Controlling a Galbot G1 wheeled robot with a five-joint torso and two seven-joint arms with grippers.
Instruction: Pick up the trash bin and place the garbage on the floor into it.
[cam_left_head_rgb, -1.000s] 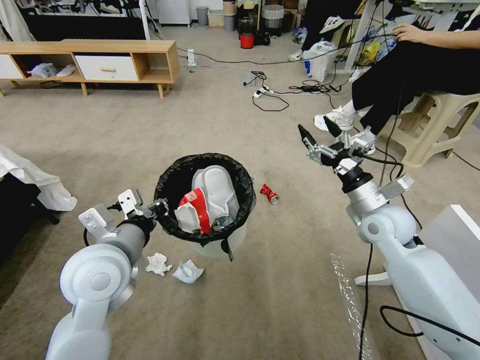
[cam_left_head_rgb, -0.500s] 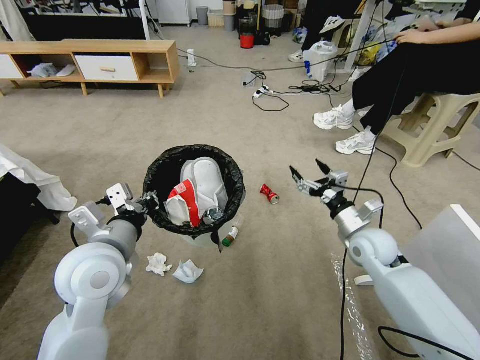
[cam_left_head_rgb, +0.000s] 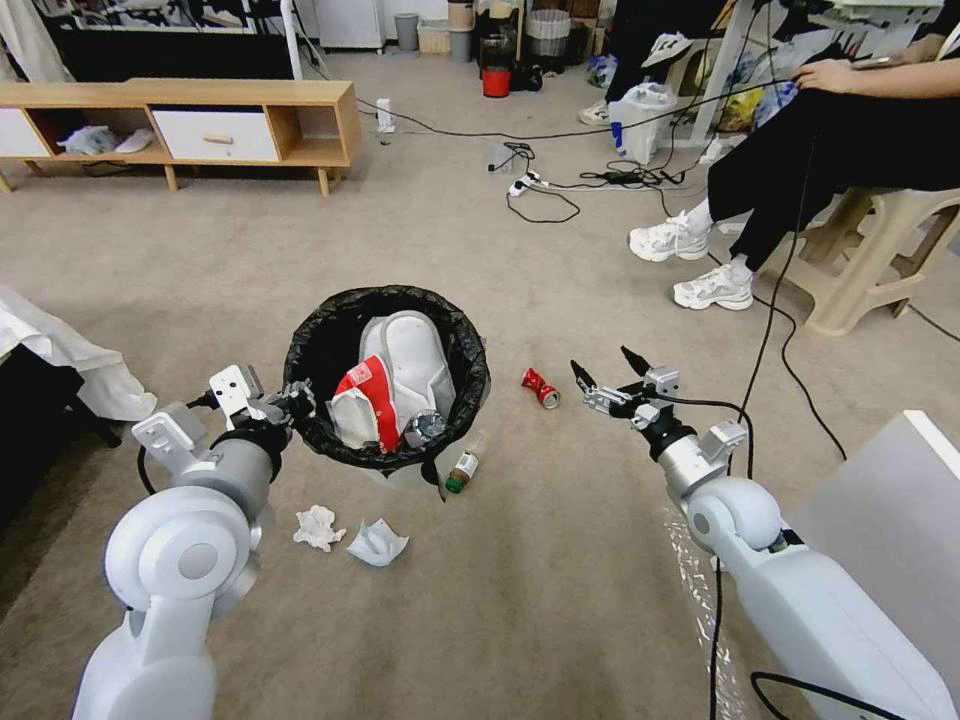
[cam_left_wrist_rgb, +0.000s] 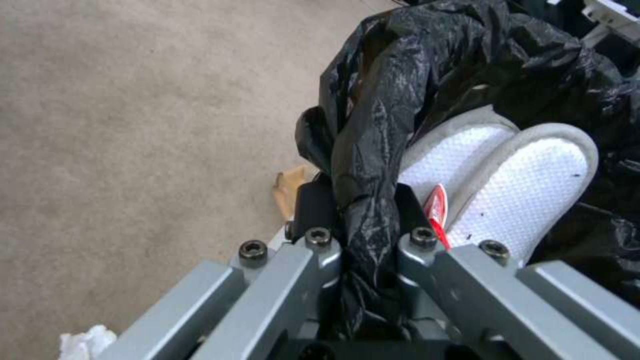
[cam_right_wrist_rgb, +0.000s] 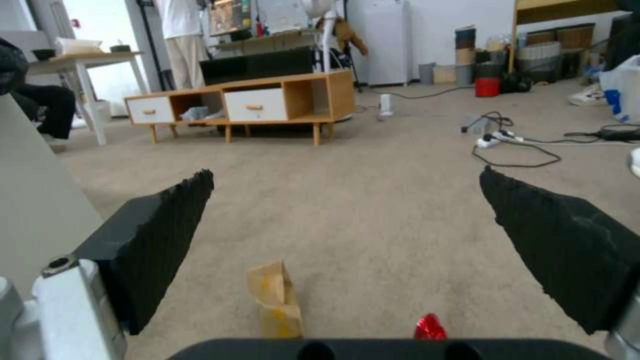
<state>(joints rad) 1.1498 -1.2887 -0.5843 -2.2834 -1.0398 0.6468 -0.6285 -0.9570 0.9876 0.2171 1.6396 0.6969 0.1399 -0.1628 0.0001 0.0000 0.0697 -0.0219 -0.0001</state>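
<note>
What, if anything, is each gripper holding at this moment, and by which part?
The left gripper holds the trash bin by its bag-lined rim. The right gripper is open and holds nothing.

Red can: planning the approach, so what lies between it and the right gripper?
In the head view, bare floor separates the open right gripper from the crushed red can.

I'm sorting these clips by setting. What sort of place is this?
Probably a lab or workroom dressed as a living room: a low wooden cabinet on carpet, loose cables and a power strip, storage bins along the far wall.
</note>
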